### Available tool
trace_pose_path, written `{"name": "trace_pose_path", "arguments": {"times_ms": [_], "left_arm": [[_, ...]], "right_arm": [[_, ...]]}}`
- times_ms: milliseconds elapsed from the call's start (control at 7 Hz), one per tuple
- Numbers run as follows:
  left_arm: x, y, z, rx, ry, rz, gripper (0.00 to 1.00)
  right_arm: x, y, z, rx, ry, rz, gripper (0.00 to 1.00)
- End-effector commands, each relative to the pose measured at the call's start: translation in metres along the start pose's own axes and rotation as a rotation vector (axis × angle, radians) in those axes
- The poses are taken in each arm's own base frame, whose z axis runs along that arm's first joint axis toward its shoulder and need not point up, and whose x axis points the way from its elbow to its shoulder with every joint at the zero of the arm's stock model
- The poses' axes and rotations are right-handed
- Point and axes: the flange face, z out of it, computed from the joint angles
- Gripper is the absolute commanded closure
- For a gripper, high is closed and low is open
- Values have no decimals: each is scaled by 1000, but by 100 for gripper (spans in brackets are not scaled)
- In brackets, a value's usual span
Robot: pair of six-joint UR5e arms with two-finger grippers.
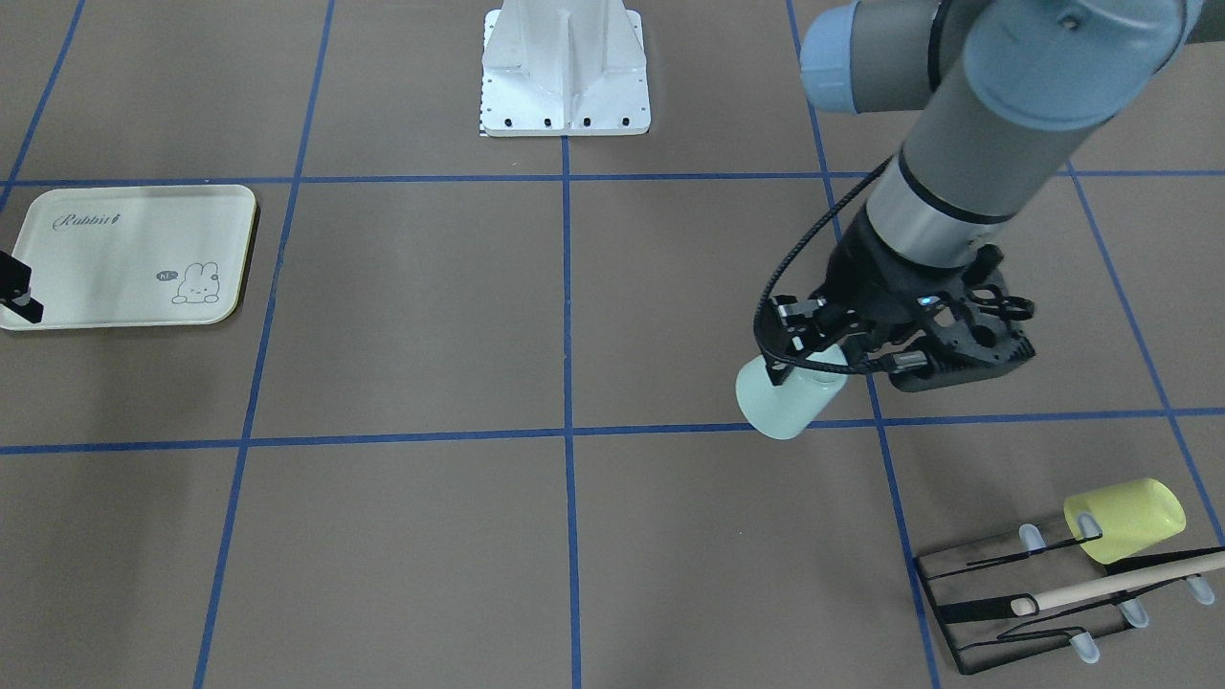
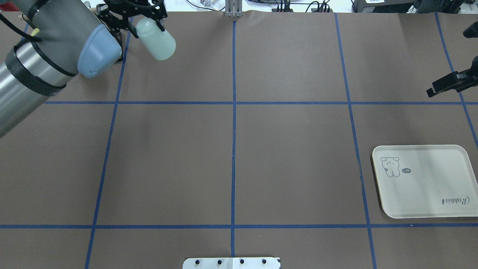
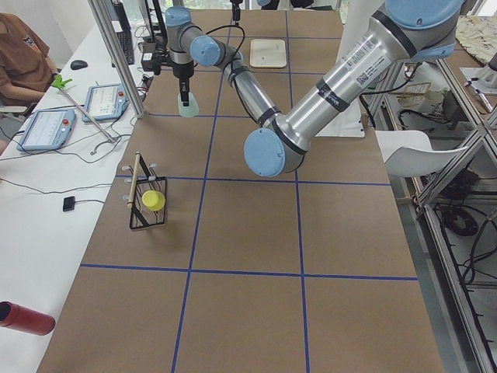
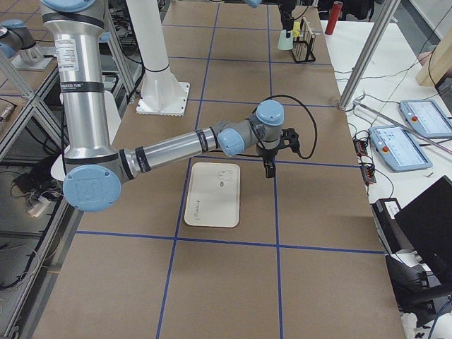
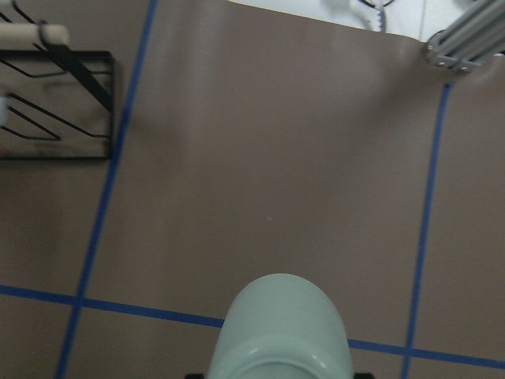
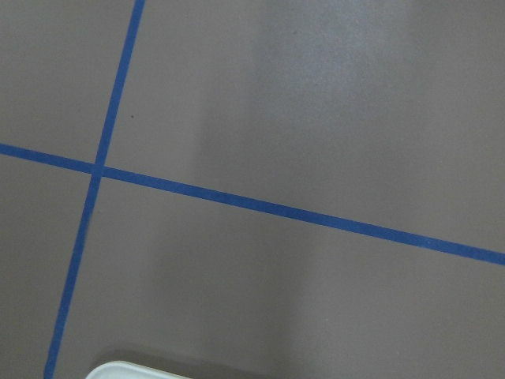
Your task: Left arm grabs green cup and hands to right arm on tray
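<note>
My left gripper (image 1: 812,337) is shut on the pale mint-green cup (image 1: 790,399) and holds it above the table, tilted, with its closed end pointing away from the wrist. The cup also shows in the overhead view (image 2: 157,40) at the far left and in the left wrist view (image 5: 281,332). The cream tray (image 2: 425,183) with the rabbit drawing lies flat and empty on my right side (image 1: 124,254). My right gripper (image 2: 447,62) hovers beyond the tray, far from the cup. Its black fingers (image 1: 21,287) stand apart and hold nothing; they are partly cut off by the frame edges.
A black wire rack (image 1: 1014,603) stands at the table's far edge on my left side. It holds a pale yellow cup (image 1: 1125,517) and has a wooden handle bar. The robot base plate (image 1: 565,67) sits at the middle of the table's edge. Blue tape lines mark the brown table.
</note>
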Motion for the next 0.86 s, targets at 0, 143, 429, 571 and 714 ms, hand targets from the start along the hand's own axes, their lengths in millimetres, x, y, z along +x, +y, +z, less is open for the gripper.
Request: {"name": "trace_pose_path", "arguments": {"times_ms": [0,143,429,571,714], "left_arm": [[31,31,11,-8,140,-76,100],[34,38,18,-113,202,-120,100],[39,48,12,-200,354,-196,100],[36,55,13,-277,423,-284,100],[24,61,11,-325,497,-373,100]], "right_arm": [[-59,4,24,48,-97,83,1],[-83,9,32,67,-151,145,1],[-119,3,24,98,-252,234,1],[-141,1,21,90,-308,267,1],[-164,2,18,94,-372,283,1]]}}
